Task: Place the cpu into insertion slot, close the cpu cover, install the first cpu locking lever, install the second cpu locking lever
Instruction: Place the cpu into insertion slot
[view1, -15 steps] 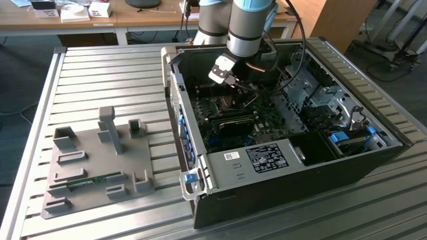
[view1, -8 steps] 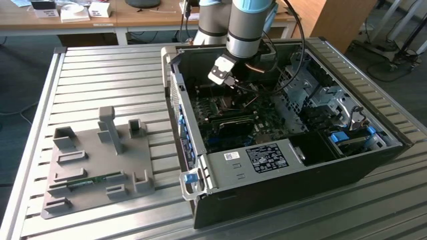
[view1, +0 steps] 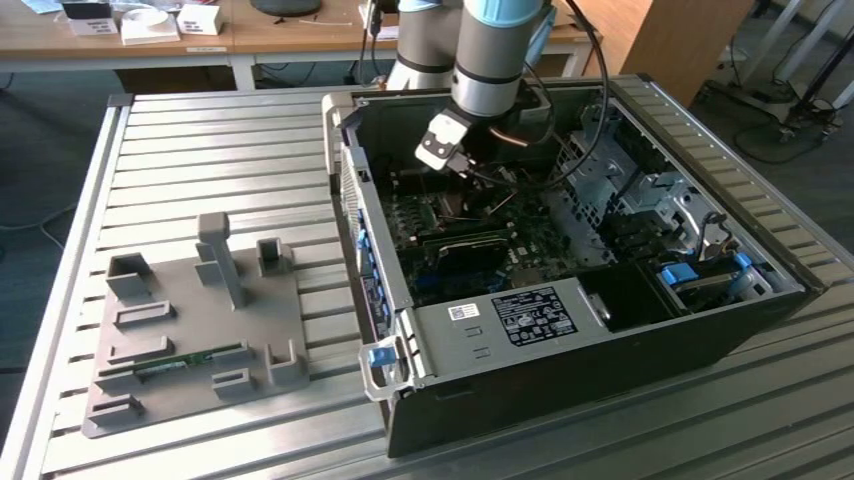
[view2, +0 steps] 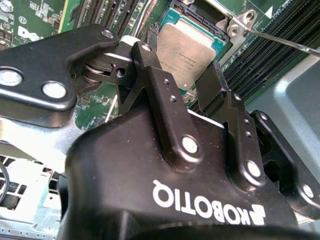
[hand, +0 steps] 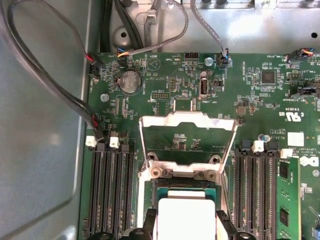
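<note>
The end effector (hand: 186, 225) is closed on the cpu (hand: 184, 215), whose two opposite edges are met by the black fingers (hand: 150, 222). The cpu is held level at the insertion slot (hand: 185, 183), near the middle of the green motherboard (hand: 165, 65); whether it is seated or just above the socket cannot be told. The cpu cover (hand: 187, 119) is swung open, hinged at the slot's edge. Long black memory slots (hand: 110, 190) are ranged on both sides of the slot, and a green memory module (hand: 287, 200) is seated beyond one group. In the second wrist view a thin metal rod (view2: 285, 42) is seen passing just beside the slot's corner. A coin battery (hand: 131, 80) and cable bundles (hand: 75, 105) lie toward the board's edge. In the exterior view the open computer case (view1: 534, 400) is laid on the slatted counter (view1: 200, 140), beside a grey fixture plate (view1: 187, 290) bearing a green stick (view1: 174, 365). There the fingertips are hidden by cables and the arm (view1: 494, 50). Part of the cpu is cut off at the edge of the first wrist view.
</note>
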